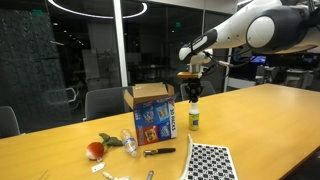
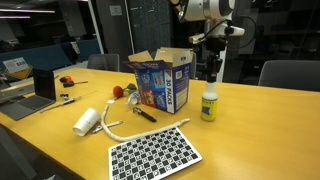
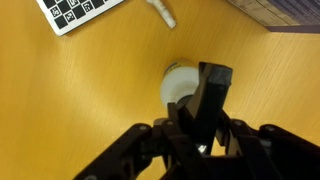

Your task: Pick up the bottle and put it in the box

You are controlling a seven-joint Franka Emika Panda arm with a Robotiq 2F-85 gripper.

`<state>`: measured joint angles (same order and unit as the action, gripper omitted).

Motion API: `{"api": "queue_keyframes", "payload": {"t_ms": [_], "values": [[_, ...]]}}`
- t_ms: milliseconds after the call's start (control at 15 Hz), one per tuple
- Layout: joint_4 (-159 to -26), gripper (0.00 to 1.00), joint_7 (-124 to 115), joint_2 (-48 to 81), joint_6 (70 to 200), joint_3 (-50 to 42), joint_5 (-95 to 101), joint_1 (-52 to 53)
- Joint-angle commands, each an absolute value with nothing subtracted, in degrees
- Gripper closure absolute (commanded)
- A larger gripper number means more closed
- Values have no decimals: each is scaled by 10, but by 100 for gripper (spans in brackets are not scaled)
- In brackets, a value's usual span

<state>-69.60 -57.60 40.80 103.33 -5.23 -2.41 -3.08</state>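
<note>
The bottle has a yellow-green body and a white cap and stands upright on the wooden table, just beside the box. The box is a blue printed carton with its brown flaps open. Both show in both exterior views, the bottle to the right of the box. My gripper hangs straight above the bottle, its fingers down at the cap. In the wrist view the fingers are pressed together, empty, with the white cap showing just beyond them.
A checkerboard sheet lies at the table's near edge. A black marker, a white cup with a cable, and a red fruit lie around the box. A laptop and chairs stand at the table's sides.
</note>
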Motion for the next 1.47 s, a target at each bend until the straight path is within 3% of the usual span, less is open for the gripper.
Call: {"api": "queue_keyframes", "payload": {"t_ms": [0, 733, 1200, 1400], "values": [[-678, 80, -562, 373, 1000, -69, 1, -14], [-631, 80, -568, 228, 933, -63, 128, 59], [-454, 80, -541, 257, 807, -38, 169, 114], [-424, 80, -522, 273, 811, -32, 154, 123]]}}
